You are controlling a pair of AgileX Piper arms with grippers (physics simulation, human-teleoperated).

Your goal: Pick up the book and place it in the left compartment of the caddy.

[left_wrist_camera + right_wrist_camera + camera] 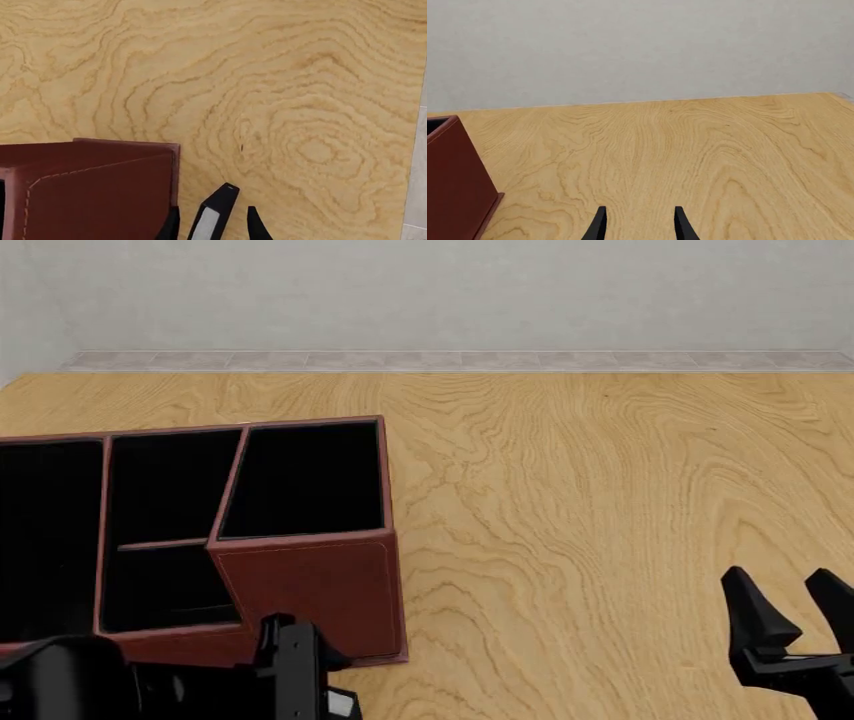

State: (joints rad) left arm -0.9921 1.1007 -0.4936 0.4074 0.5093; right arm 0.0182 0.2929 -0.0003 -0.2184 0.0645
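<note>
The reddish-brown caddy (pixel 314 580) stands at the table's front left, its tall corner section nearest the middle. Its left compartment (pixel 47 540) is the long black-lined section at the view's left edge. In the left wrist view the small black book (pixel 217 202), white page edge showing, lies tilted between the fingers of my left gripper (pixel 213 222). The jaws stand wide, with gaps on both sides of the book. That gripper (pixel 296 640) is low in front of the caddy (pixel 100 195), near its tall corner. My right gripper (pixel 790 605) hovers open and empty at front right.
Bare wood-grain tabletop (pixel 587 510) spreads to the right of the caddy and toward the back wall (pixel 427 300). The right wrist view catches the caddy's outer wall (pixel 454 185) off to one side of the right gripper (pixel 639 220).
</note>
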